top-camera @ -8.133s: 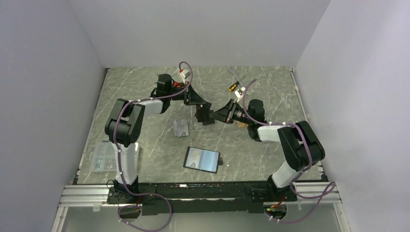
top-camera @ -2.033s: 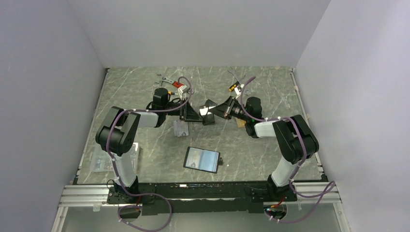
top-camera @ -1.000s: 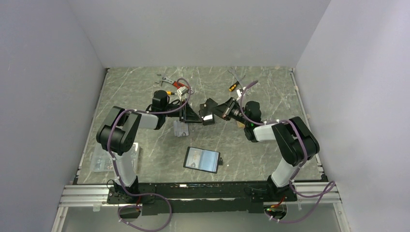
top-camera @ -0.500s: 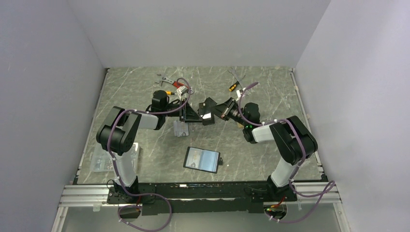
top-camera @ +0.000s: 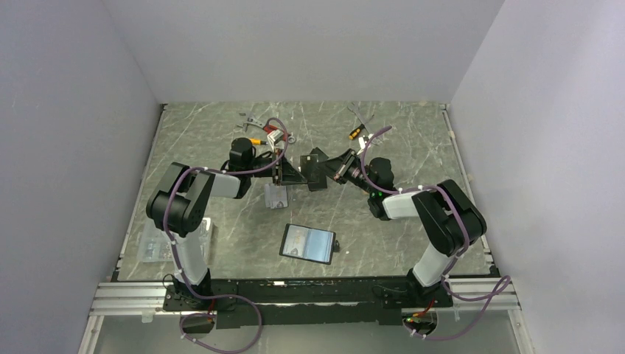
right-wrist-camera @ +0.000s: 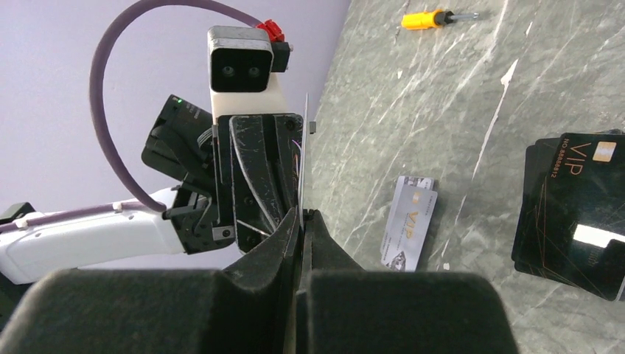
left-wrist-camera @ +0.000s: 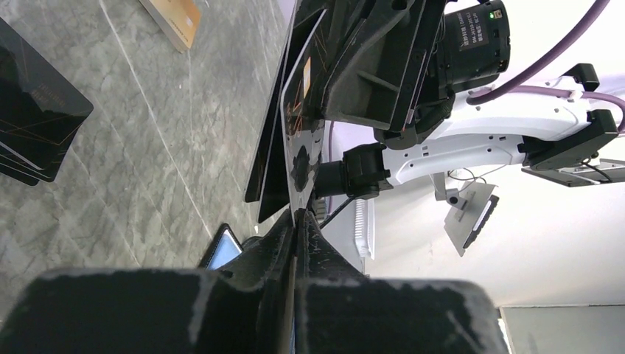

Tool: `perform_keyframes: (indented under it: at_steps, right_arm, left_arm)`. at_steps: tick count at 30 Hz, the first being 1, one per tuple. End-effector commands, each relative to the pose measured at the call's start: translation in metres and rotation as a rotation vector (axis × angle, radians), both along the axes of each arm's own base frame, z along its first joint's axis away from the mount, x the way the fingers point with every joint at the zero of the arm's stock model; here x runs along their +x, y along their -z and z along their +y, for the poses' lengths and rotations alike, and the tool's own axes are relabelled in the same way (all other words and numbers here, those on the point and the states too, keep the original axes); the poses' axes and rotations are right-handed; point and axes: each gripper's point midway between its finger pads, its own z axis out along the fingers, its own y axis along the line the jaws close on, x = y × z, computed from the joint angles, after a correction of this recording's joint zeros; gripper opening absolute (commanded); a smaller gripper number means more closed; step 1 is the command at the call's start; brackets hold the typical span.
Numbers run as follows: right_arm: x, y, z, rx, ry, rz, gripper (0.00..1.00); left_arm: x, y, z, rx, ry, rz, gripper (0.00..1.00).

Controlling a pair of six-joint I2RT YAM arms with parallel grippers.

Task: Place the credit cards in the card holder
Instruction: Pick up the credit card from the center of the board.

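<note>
Walled table (top-camera: 420,144); silver cards (top-camera: 275,195) mid-surface

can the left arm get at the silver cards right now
Probably not yet: the left fingers are shut on a card at some black cards, which the right fingers hold. The silver cards lie uncovered close by, so once it lets go the way looks free.

A black card (right-wrist-camera: 560,192) is showing "VIP" in gold letters next to a gold chip, and a line of small print below it is beginning "NO" followed by digits too fine to read. A silver card (right-wrist-camera: 407,221) lying nearby is also showing "VIP". A white label (left-wrist-camera: 477,31) on a motor housing is bearing tiny illegible print.
</note>
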Motion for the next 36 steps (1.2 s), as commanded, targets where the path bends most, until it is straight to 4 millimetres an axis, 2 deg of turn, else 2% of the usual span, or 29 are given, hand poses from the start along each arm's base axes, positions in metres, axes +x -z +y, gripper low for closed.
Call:
perform_keyframes:
  at_steps: [1,2,4,9,15,20,27,30,36]
  right_arm:
    - [0.004,-0.020,-0.001,-0.010,0.029,-0.089,0.00]
    - [0.003,-0.019,0.001,-0.010,0.024,-0.086,0.00]
    - [0.000,-0.015,0.001,-0.012,0.015,-0.076,0.01]
    - [-0.003,0.002,-0.006,-0.048,0.036,-0.030,0.12]
    - [0.000,0.022,-0.017,-0.073,0.070,0.025,0.19]
    - [0.003,0.036,-0.017,-0.100,0.066,0.065,0.27]
    - [0.002,0.058,-0.023,-0.119,0.073,0.138,0.28]
    - [0.000,0.056,-0.028,-0.166,0.078,0.133,0.29]
    - [-0.015,0.014,-0.023,-0.151,-0.018,-0.011,0.41]
  left_arm:
    - [0.001,-0.010,0.003,-0.011,-0.002,-0.062,0.03]
    - [0.002,-0.010,0.003,-0.009,-0.007,-0.058,0.00]
    - [0.006,-0.006,0.006,0.003,-0.023,-0.046,0.00]
    - [0.010,0.003,0.012,0.008,-0.032,-0.014,0.00]
    - [0.009,0.015,0.013,0.034,-0.033,0.012,0.00]
    - [0.012,0.021,0.012,0.047,-0.031,0.020,0.00]
    - [0.007,0.012,0.008,0.035,-0.003,-0.019,0.00]
    - [0.005,0.008,0.007,0.028,0.010,-0.034,0.00]
    - [0.001,-0.005,0.001,-0.007,0.041,-0.070,0.00]
